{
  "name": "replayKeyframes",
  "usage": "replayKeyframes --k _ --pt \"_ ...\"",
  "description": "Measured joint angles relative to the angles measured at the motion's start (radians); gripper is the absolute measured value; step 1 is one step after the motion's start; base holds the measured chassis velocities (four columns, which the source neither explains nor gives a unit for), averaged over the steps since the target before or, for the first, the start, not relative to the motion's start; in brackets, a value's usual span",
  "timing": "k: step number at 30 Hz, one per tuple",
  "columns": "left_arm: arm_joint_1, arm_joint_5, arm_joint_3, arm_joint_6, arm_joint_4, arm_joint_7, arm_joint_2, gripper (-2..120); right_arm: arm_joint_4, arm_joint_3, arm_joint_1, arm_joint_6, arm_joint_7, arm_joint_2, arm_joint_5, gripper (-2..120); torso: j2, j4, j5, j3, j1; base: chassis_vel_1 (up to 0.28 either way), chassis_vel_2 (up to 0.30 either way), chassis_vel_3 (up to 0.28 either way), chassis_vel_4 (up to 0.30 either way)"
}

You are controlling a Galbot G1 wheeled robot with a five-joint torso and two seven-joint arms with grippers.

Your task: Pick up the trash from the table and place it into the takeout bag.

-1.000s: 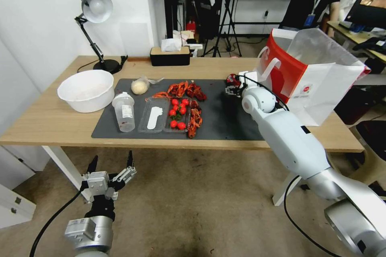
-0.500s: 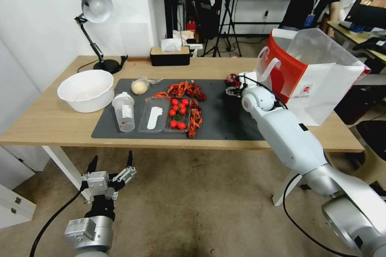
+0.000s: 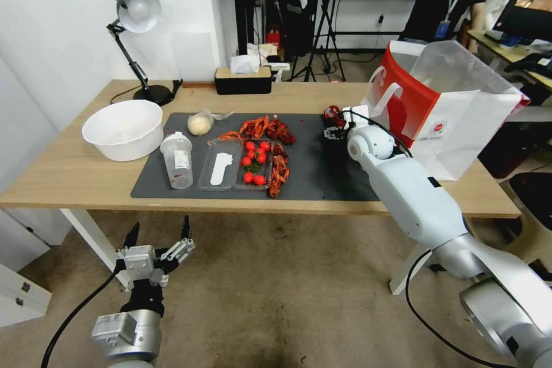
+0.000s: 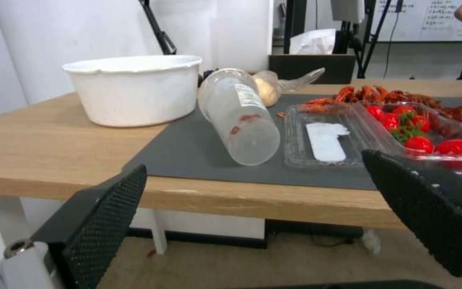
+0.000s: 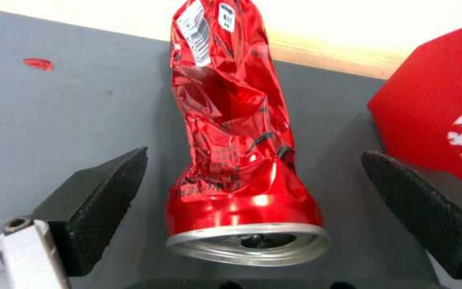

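Note:
A crushed red can [image 5: 236, 152] lies on the dark grey mat [image 3: 322, 178] at its far right end, close to the red-and-white takeout bag [image 3: 443, 109]. My right gripper [image 5: 253, 154] is open, with one finger on each side of the can and not touching it; in the head view it [image 3: 333, 126] sits just in front of the can [image 3: 332, 113]. A clear labelled bottle [image 3: 177, 160] and a bagged bun [image 3: 199, 123] rest at the mat's left. My left gripper [image 3: 161, 225] is held open in front of the table's front edge.
On the light-wood table [image 3: 69, 172] stand a white bowl [image 3: 123, 128], a clear tray of tomatoes [image 3: 253, 164] and crayfish shells [image 3: 270, 126]. At the back are a desk lamp [image 3: 135, 11] and a tissue box [image 3: 242, 79]. The bag's red wall [image 5: 445, 100] is beside the can.
The right arm has edged slightly toward the bag, its gripper staying by the can. The left arm has not moved.

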Motion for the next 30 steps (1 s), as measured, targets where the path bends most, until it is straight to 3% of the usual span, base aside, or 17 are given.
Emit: replayKeyframes --k 5,13,18,19,30 --pt "0.004 0.001 0.000 0.000 0.000 0.000 0.000 100 -0.012 0.003 0.000 0.009 -0.002 0.002 0.000 98 0.000 0.0000 0.0000 0.000 0.000 0.000 0.000 0.000 0.000" --pt "0.005 0.000 -0.002 -0.001 0.000 0.000 0.003 100 -0.010 0.015 -0.018 0.017 -0.003 0.007 0.000 71 0.000 0.0002 -0.0001 0.000 0.000 0.000 0.000 0.000 0.000" --pt "0.004 0.000 -0.002 -0.001 0.000 0.000 0.002 100 -0.010 0.016 -0.019 0.018 -0.004 0.007 0.000 69 0.000 0.0003 -0.0001 0.000 0.000 0.000 0.000 0.000 0.000" --pt "0.004 0.000 -0.001 -0.001 0.000 0.000 0.002 100 -0.010 0.016 -0.019 0.018 -0.005 0.007 0.000 52 0.000 0.0003 -0.0001 0.000 0.000 0.000 0.000 0.000 0.000" --pt "0.004 0.001 0.000 -0.001 0.000 0.000 0.001 100 -0.010 0.017 -0.021 0.018 -0.008 0.007 0.000 52 0.000 0.0006 0.0000 0.000 0.000 0.000 0.000 0.000 0.000"
